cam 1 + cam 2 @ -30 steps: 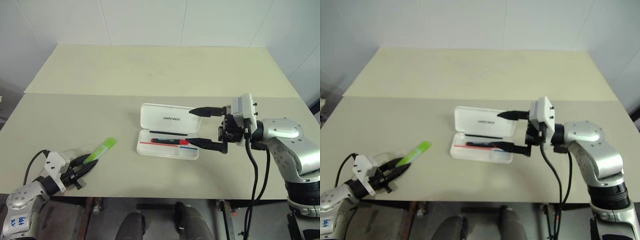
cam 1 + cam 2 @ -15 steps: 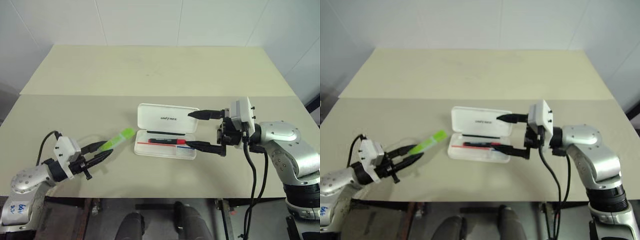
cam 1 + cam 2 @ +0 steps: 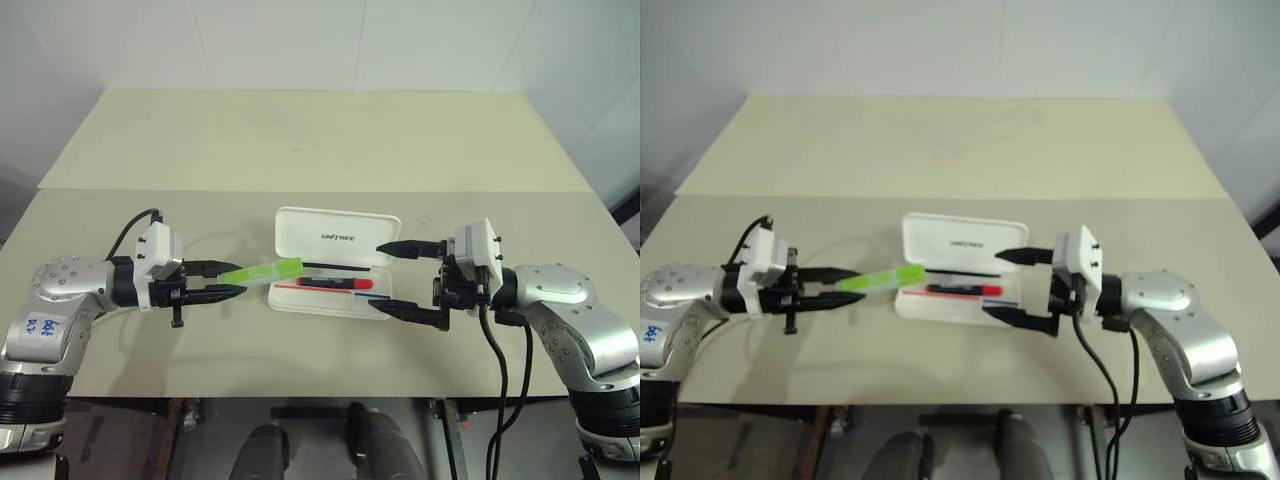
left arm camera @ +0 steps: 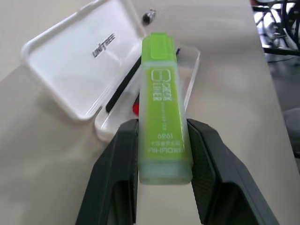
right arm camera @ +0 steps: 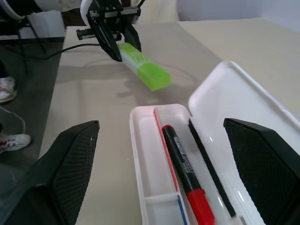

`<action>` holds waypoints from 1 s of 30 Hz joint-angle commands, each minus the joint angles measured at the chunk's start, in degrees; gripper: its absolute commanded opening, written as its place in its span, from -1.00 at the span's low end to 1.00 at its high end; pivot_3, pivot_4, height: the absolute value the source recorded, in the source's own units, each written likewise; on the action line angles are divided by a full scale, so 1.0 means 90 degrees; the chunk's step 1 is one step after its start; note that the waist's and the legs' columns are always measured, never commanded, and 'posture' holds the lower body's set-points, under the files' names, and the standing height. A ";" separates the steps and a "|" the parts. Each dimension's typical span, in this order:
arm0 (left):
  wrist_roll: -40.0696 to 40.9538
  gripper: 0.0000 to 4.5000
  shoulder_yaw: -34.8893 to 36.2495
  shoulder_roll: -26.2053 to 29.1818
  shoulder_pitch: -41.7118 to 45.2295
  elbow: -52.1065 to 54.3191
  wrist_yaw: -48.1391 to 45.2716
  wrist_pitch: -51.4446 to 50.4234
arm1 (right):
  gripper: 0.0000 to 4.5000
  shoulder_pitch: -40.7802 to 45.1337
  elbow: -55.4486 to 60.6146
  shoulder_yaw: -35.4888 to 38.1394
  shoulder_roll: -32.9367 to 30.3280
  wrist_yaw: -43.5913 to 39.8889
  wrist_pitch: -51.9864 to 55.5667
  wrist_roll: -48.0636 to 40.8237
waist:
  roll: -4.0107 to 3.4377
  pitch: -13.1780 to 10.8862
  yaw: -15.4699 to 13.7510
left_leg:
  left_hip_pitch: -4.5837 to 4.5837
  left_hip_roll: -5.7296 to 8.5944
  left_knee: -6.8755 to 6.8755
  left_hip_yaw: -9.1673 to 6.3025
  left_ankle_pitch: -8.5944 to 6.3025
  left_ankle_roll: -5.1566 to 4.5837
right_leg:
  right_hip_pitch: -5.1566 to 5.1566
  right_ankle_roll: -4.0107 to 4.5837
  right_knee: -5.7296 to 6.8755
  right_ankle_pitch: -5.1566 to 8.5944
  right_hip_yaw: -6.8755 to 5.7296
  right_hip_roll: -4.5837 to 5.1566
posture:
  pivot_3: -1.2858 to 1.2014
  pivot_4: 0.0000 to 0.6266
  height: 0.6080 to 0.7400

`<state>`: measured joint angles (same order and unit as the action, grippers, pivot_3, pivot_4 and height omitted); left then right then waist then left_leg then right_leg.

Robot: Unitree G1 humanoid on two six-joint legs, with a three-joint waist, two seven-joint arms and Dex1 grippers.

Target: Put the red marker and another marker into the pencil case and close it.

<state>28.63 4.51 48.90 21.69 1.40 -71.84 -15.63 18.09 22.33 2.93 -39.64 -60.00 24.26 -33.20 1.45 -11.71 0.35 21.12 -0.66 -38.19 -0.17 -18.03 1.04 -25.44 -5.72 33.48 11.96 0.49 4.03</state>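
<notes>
your left gripper (image 3: 228, 279), at the left of centre, pinches only the tail of the green highlighter (image 3: 262, 271), so it may tip onto the pencil case (image 3: 335, 263) rim at mid-frame, where the red marker (image 3: 335, 283) lies, while your right gripper (image 3: 396, 279) gapes wide just right of it.

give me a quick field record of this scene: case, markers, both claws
pencil case: lid open, lying on the table
red marker: lying inside the case tray
green highlighter: held level in the air, tip near the case's left end
left claw: shut on the highlighter's rear end
right claw: wide open, holding nothing, at the case's right end
remaining: highlighter not yet in, lid not closed
</notes>
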 commanded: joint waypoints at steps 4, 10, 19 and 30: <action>-0.0565 -0.55 -0.0703 -0.0550 0.0862 -0.0906 -0.0371 0.0507 | 1.00 -0.0372 0.0657 0.0372 -0.0101 0.0402 0.0052 -0.0168 | 0.0000 0.0000 -0.0035 | 0.0000 -0.0001 -0.0002 -0.0003 0.0000 0.0000 | 0.0000 0.0004 -0.0001 0.0002 -0.0001 -0.0006 | 0.03 -0.52 1.00; -0.1033 -0.55 -0.1147 -0.1015 0.1173 -0.1543 -0.0580 0.1090 | 1.00 -0.0838 0.0984 0.0724 -0.0369 0.0499 0.0189 -0.0276 | 0.0001 0.0000 -0.0039 | 0.0004 0.0000 -0.0008 -0.0002 0.0000 0.0000 | 0.0000 0.0000 -0.0002 0.0000 0.0002 -0.0005 | 0.03 -0.52 1.00; -0.1493 -0.55 -0.1433 -0.1543 0.1518 -0.2200 -0.0618 0.1545 | 1.00 -0.1224 0.1354 0.0992 -0.0495 0.0737 0.0355 -0.0429 | 0.0002 0.0000 -0.0025 | -0.0004 -0.0001 -0.0014 0.0000 0.0000 -0.0001 | 0.0000 0.0003 -0.0002 0.0001 0.0009 -0.0009 | 0.03 -0.52 1.00; -0.1817 -0.55 -0.1560 -0.1760 0.1685 -0.3032 -0.0779 0.2077 | 1.00 -0.1296 0.1541 0.0990 -0.0475 0.1015 0.0394 -0.0519 | 0.0002 0.0000 -0.0043 | 0.0000 -0.0001 -0.0028 -0.0005 0.0001 -0.0001 | 0.0000 0.0003 0.0002 0.0002 0.0009 -0.0011 | 0.03 -0.52 1.00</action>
<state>12.96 -9.56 33.66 35.78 -24.81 -78.55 1.56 6.42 33.82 9.80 -43.55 -51.49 27.97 -36.55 1.47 -11.71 -0.04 21.10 -0.66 -38.44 -0.21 -18.03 1.03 -25.44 -5.69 33.50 11.97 0.58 3.92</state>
